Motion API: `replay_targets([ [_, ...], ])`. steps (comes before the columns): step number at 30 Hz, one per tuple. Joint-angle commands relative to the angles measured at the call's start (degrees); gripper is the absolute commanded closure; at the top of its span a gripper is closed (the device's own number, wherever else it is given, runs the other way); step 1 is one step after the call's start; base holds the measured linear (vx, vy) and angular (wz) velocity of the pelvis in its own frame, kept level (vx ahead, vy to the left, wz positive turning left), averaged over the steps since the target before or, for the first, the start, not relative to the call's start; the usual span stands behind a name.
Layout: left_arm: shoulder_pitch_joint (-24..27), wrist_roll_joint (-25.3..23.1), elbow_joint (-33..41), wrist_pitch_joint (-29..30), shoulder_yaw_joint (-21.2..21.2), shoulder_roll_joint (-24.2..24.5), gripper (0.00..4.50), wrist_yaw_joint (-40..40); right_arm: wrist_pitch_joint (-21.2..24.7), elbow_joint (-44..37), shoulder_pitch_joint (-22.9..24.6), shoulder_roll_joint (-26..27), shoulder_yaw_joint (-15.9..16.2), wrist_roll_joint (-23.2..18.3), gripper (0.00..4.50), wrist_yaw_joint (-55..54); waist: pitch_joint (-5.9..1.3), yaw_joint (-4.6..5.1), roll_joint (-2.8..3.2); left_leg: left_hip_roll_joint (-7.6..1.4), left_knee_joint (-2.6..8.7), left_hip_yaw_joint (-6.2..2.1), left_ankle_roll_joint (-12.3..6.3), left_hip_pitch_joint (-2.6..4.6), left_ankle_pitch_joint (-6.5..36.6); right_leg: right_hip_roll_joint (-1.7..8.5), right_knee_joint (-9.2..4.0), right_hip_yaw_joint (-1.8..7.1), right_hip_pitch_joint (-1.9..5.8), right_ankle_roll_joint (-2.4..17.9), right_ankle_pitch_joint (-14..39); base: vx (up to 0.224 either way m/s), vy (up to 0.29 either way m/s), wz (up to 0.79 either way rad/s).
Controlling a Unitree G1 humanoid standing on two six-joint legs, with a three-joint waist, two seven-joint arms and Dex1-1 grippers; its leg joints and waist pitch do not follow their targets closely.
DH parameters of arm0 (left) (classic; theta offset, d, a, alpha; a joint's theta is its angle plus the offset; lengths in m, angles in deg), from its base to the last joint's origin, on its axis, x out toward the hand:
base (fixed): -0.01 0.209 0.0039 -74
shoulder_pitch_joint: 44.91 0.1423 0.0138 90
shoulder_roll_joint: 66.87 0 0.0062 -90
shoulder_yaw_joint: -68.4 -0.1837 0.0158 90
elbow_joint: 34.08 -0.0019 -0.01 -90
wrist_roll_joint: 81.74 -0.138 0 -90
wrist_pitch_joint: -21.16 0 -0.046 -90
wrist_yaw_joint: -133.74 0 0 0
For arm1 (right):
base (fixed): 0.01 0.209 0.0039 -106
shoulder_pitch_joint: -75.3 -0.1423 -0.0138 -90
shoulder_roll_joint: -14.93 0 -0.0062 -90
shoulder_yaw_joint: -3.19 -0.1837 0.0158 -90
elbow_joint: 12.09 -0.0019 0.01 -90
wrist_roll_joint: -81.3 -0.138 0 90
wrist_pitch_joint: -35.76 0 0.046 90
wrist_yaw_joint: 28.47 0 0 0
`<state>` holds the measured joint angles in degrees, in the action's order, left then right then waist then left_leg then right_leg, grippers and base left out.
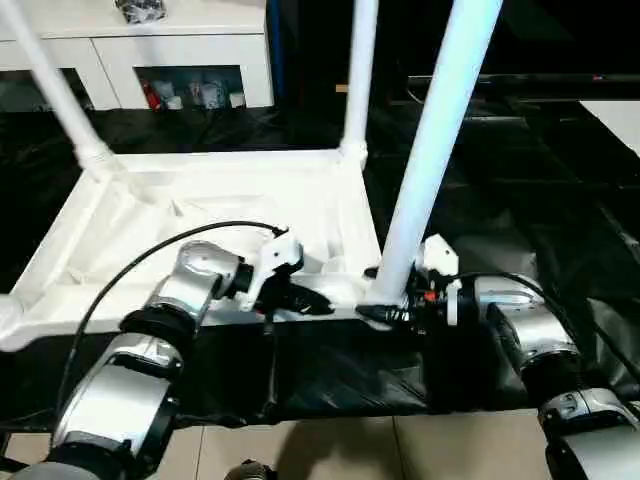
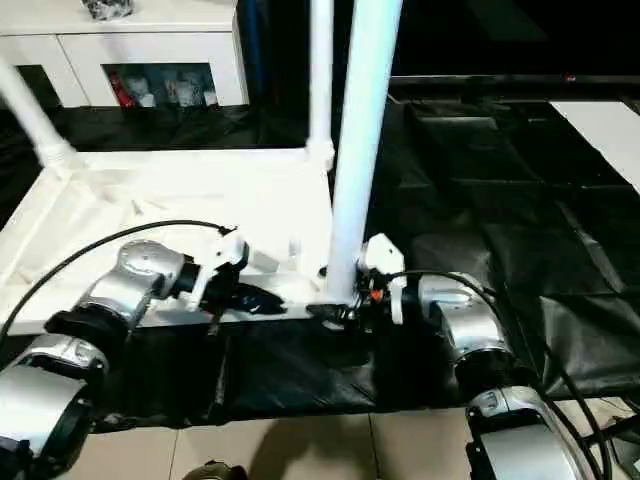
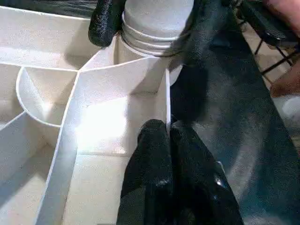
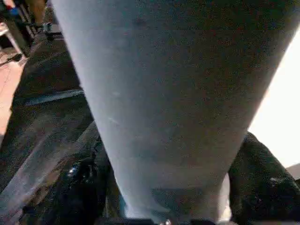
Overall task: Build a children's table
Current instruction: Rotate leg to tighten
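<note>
Black sheet under the inverted top [image 1: 200, 215]; I've got the right gripper [image 1: 392, 312] straddling the near-right leg [image 1: 432, 150] at its base, axis vertical in the corner socket, left gripper [image 1: 305, 298] pressed shut on the near rim beside it.

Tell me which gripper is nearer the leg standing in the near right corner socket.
Right. The right gripper straddles the base of that leg, a finger on either side. The left gripper sits shut on the tabletop's near rim, beside the socket.
</note>
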<state>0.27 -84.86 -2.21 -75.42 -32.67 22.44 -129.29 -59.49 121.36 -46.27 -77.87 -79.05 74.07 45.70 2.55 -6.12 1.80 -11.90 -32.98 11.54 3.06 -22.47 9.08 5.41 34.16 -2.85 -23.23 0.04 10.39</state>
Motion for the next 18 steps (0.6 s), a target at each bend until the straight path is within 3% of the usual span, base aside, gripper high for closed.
replay_targets([
  [1, -0.46, 1.24, 2.67, -1.15, -0.55, -0.95, 4.50, -0.99, 0.88, -1.42, 0.60, 0.68, 2.33, 0.11, 1.59, 1.54, -3.81, 0.13, -0.35, -1.68, 3.50, -0.53, -4.34, 1.66, 13.37, 2.75, -3.24, 1.44, 2.65, 16.33, 5.94, 0.000, 0.000, 0.00],
  [7, -0.63, 1.13, 2.34, -0.18, 0.09, -2.00, 4.50, 1.83, 3.84, -1.88, 1.40, 1.79, 0.75, -0.74, 1.78, -0.88, -3.84, 0.02, -0.22, -1.61, 3.40, -0.50, -4.41, 1.69, 13.11, 2.65, -3.15, 1.41, 2.66, 16.59, 4.60, 0.000, 0.000, 0.00],
  [9, -1.36, 0.12, 1.26, 1.22, 0.30, -3.63, 4.50, 7.53, 4.53, -1.84, 2.19, 3.58, -0.50, -0.38, 1.78, -6.98, -3.71, -0.06, -0.29, -1.67, 3.58, -0.52, -3.65, 1.76, 14.09, 2.71, -3.37, 1.44, 2.57, 16.00, 6.90, 0.000, 0.000, 0.00],
  [11, -2.03, -0.26, 0.55, 2.22, 0.73, -5.09, 4.50, 11.70, 4.66, -0.89, 2.28, 4.94, -1.34, 0.40, 1.78, -12.30, -3.36, -0.06, -0.44, -1.70, 3.95, -0.58, -2.00, 2.02, 16.69, 2.94, -3.98, 1.55, 2.37, 14.54, 12.95, 0.000, 0.000, 0.00],
  [12, -2.13, -0.29, 0.43, 2.36, 0.81, -5.32, 4.50, 12.31, 4.79, -0.64, 2.22, 5.15, -1.46, 0.61, 1.78, -13.28, -3.36, -0.06, -0.44, -1.70, 3.95, -0.58, -2.00, 2.02, 16.69, 2.94, -3.98, 1.55, 2.37, 14.54, 12.95, 0.000, 0.000, 0.00],
  [13, -3.21, -1.03, -0.78, 3.44, 1.17, -7.84, 4.50, 18.62, 4.41, 3.17, 1.10, 7.64, -2.84, 2.97, 1.78, -24.81, -3.16, 0.27, -0.51, -1.62, 4.23, -0.77, -0.38, 2.16, 18.34, 3.09, -4.38, 1.62, 2.14, 13.08, 17.84, 0.000, 0.000, 0.00],
  [15, -3.83, -1.54, -1.43, 4.02, 1.19, -9.60, 4.50, 22.38, 4.53, 5.51, 0.12, 9.29, -3.88, 3.73, 1.79, -31.51, -3.09, 0.87, -0.58, -1.42, 4.41, -1.07, 0.86, 2.42, 20.63, 3.14, -4.97, 1.55, 2.00, 11.51, 22.52, 0.000, 0.000, 0.00],
  [18, -5.16, -1.88, -2.76, 5.99, 1.77, -13.37, 4.50, 30.21, 6.11, 9.32, -2.21, 12.77, -6.49, 3.47, 1.80, -43.08, -2.96, 1.71, -0.62, -1.19, 4.53, -1.23, 1.62, 2.42, 21.85, 2.98, -5.30, 1.60, 1.75, 10.47, 24.30, 0.000, 0.000, 0.00],
])
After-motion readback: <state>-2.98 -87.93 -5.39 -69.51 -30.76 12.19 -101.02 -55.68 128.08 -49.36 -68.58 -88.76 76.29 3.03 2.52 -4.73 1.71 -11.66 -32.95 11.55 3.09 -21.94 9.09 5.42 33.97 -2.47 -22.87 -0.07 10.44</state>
